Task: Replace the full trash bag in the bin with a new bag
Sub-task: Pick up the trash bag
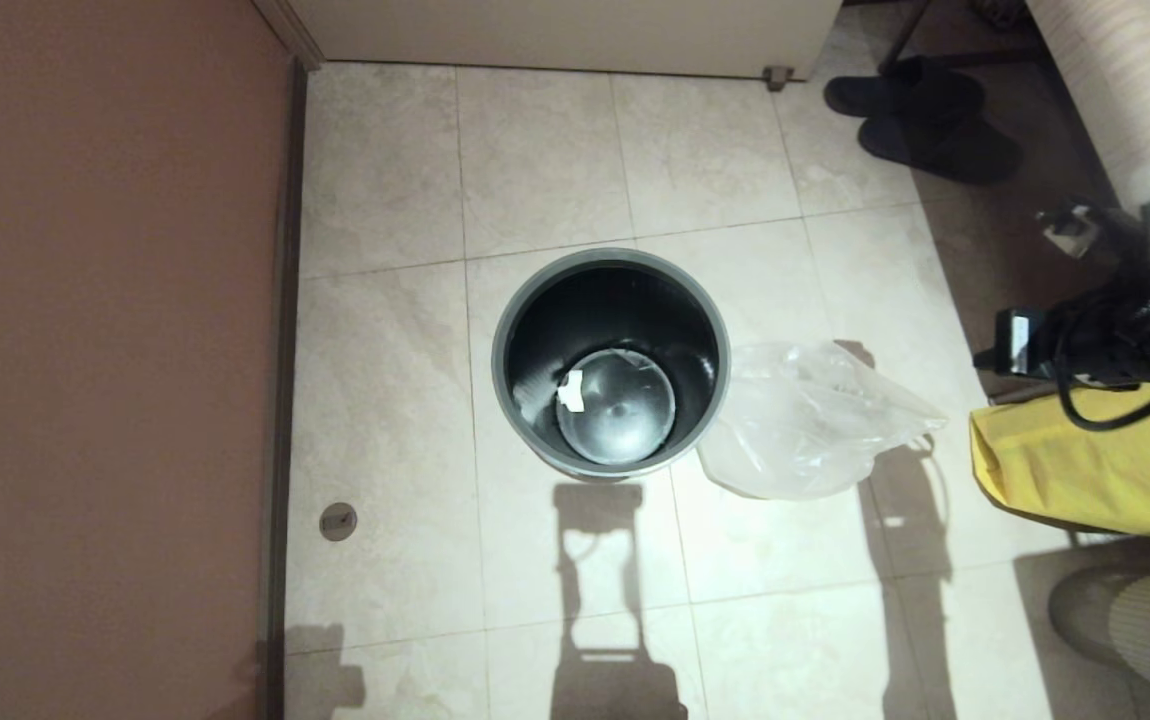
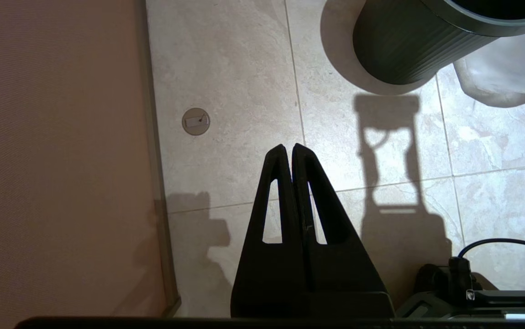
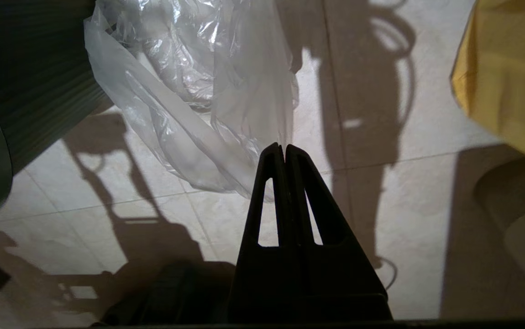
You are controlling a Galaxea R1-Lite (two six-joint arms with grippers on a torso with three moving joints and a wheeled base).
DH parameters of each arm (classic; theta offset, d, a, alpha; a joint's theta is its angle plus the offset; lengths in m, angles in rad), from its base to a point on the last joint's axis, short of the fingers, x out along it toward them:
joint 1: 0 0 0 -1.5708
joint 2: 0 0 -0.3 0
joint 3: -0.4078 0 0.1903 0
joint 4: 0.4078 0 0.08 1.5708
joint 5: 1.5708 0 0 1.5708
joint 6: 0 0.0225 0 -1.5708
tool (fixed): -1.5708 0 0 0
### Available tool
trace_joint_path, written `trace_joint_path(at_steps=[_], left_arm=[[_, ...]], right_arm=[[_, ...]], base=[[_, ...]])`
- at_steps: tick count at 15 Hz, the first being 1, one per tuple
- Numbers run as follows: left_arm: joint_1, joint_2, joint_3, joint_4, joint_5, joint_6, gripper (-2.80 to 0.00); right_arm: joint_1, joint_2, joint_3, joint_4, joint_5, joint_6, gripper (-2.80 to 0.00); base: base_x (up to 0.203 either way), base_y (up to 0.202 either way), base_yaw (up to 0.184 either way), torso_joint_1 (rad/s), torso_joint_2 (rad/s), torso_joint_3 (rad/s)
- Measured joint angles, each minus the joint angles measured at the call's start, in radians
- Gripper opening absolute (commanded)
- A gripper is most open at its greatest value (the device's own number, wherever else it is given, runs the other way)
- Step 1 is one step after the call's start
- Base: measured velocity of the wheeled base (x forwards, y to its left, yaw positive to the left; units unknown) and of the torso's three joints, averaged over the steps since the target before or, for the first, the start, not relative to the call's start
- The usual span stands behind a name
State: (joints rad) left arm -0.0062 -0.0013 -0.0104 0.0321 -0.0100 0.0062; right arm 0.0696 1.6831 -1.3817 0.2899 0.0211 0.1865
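Note:
The bin (image 1: pixel 611 258) stands upright on the tiled floor, dark grey with a glossy black inside. No bag lines it, and a white scrap (image 1: pixel 570 390) lies at its bottom. The new bag (image 1: pixel 805 420), clear and crinkled, lies on the floor against the bin's right side. My left gripper (image 2: pixel 288 146) hangs shut and empty over bare tiles, nearer than the bin (image 2: pixel 408 41) and to its left. My right gripper (image 3: pixel 280 146) is shut with nothing in it, above the near edge of the bag (image 3: pixel 185 91), beside the bin (image 3: pixel 29 82). Only the right gripper shows in the head view.
A brown wall (image 1: pixel 105 350) runs along the left, with a round floor cap (image 1: pixel 338 521) near it. A yellow sheet (image 1: pixel 1095 470) and black cabled gear (image 1: pixel 1115 320) sit at the right. Dark slippers (image 1: pixel 925 115) lie at the far right.

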Motion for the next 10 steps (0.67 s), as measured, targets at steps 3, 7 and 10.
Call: trace_joint_path(at_steps=[3, 7, 10], left_arm=[[0.0, 0.0, 0.0, 0.0, 0.001, 0.0, -2.8], [0.0, 0.0, 0.0, 0.0, 0.001, 0.0, -2.8], [0.0, 0.0, 0.0, 0.0, 0.001, -0.001, -2.8]], right_arm=[[0.029, 0.164, -0.257, 0.2, 0.001, 0.141, -2.8], [0.042, 0.287, -0.483, 0.449, -0.062, 0.234, 0.0], [0.045, 0.327, -0.531, 0.517, -0.132, 0.237, 0.0]], base=[[0.0, 0.0, 0.0, 0.0, 0.0, 0.0], [0.0, 0.0, 0.0, 0.0, 0.0, 0.0], [0.0, 0.0, 0.0, 0.0, 0.0, 0.0]])
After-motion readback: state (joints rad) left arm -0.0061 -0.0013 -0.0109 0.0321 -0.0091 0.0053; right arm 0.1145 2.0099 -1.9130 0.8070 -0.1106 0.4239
